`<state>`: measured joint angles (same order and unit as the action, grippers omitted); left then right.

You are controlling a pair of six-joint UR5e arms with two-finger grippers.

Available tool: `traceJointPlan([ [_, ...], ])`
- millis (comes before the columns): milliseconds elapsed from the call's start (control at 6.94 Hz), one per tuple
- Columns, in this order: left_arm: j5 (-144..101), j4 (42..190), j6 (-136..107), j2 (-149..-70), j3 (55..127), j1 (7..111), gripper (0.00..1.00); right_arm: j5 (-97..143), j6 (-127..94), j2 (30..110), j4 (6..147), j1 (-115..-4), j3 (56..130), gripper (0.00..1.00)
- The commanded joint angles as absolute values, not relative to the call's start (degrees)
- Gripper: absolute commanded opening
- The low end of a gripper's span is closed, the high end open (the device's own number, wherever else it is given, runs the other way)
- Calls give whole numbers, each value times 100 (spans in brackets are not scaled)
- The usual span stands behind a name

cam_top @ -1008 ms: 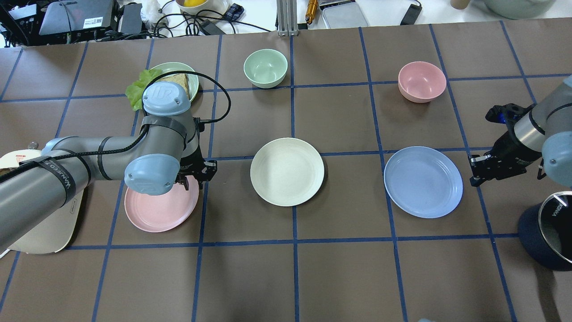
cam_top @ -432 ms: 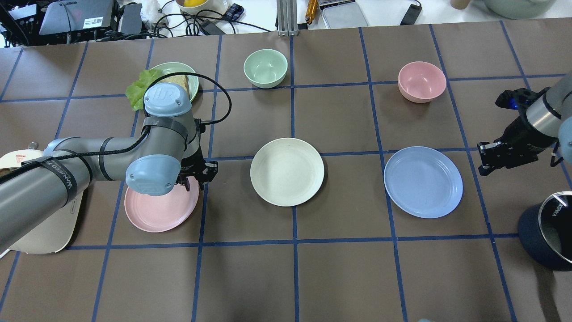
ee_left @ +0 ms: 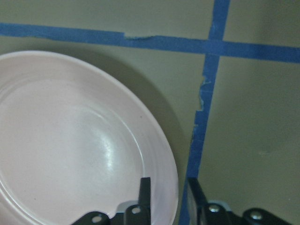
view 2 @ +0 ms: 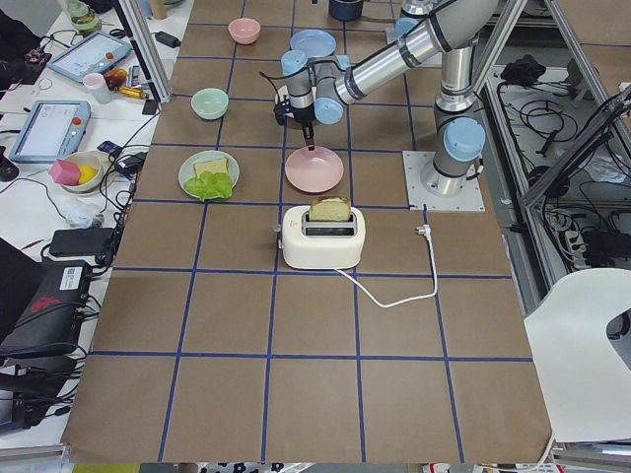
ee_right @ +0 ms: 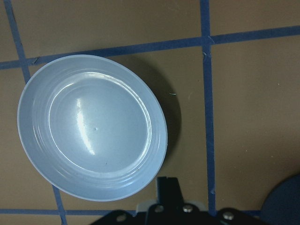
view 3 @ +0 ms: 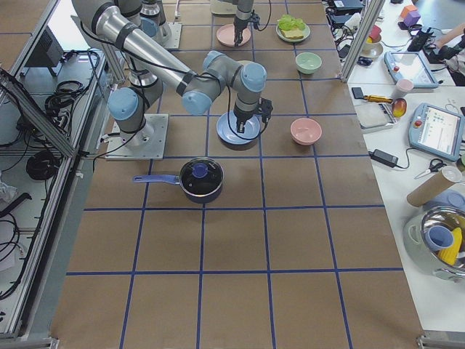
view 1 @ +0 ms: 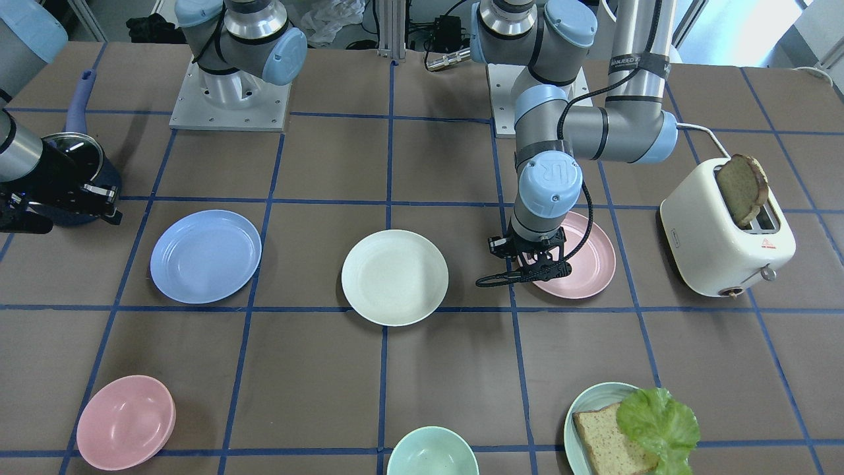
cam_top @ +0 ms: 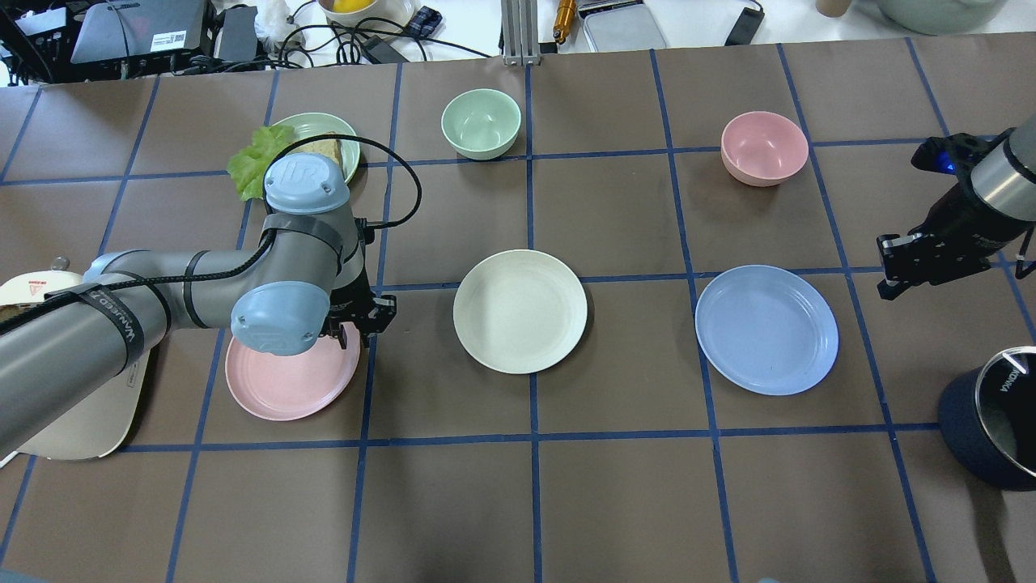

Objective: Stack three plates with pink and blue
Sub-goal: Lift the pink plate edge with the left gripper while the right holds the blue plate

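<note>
Step in hand: grasping the round, shallow, pale pink matte plate [cam_top: 283, 389], leftmost of the row. The left gripper [ee_left: 168, 182] is released, jaws straddling its right rim. Next, as judged: clench, lift, carry right onto the round cream-white matte plate [cam_top: 520, 312]. The pale pink matte plate lies flat, hollow upward; round, so no long axis. The right gripper [cam_top: 889, 271]: closed, empty.

You see both arms as silver-grey tube with pale blue joint caps [cam_top: 306, 182]. The left arm [cam_top: 48, 364] carries a black strap [cam_top: 120, 320] with white lettering, possibly a brand name. A black cable [cam_top: 420, 193] loops at its wrist. The left gripper [ee_left: 169, 183] is black with silver screw heads.
</note>
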<state>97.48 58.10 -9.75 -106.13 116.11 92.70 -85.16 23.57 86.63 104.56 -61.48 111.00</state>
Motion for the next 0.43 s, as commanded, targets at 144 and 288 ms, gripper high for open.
traceJointPlan([
  [144, 9747, 5809, -949, -10617, 11690, 9264, 30, -8508, 2408, 8455, 11086, -6117, 11835, 0],
  [288, 9747, 5810, -923, -10626, 11698, 9264, 22, -8551, 2426, 8420, 12101, -6117, 12056, 32],
])
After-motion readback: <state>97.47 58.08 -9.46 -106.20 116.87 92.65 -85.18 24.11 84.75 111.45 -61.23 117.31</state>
